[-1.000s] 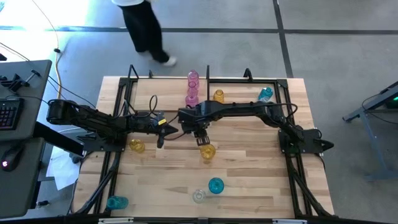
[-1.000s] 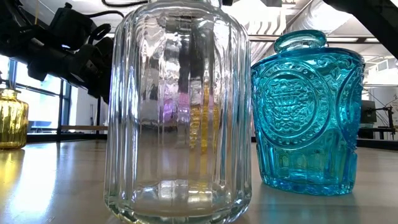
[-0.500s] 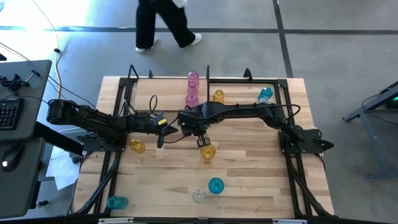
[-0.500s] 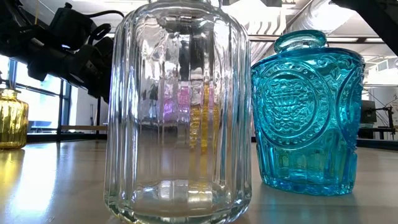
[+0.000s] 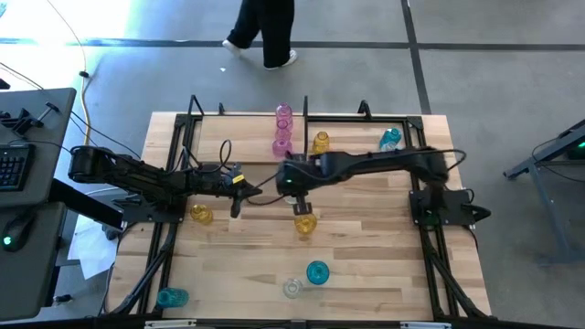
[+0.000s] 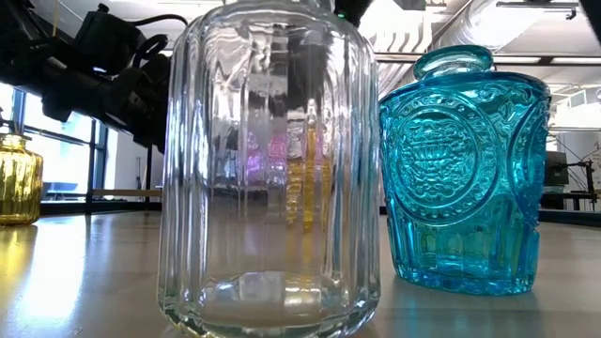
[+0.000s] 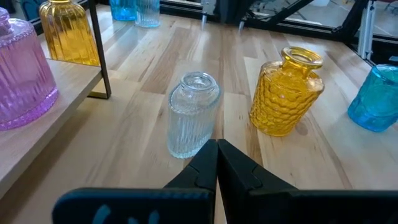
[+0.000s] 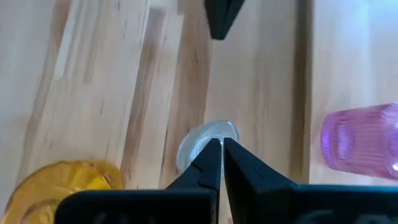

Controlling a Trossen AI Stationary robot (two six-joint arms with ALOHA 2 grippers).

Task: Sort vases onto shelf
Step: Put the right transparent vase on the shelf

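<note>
Clear glass vase (image 7: 193, 115) stands on my tabletop (image 5: 366, 265) beside the yellow vase (image 7: 287, 92), near the shelf (image 7: 37, 121). My right gripper (image 8: 221, 152) hangs over its mouth, pinched together, holding nothing. My left gripper (image 7: 217, 155) is clenched too.

A robotics lab or workshop: a light wood table (image 5: 366, 265) on a black metal frame stands on a bare grey concrete floor (image 5: 494, 55), two dark robot arms mounted on it. Beside the table sits a desk with a keyboard (image 5: 13, 166); exposed ceiling ducts (image 6: 488, 23) show above.
</note>
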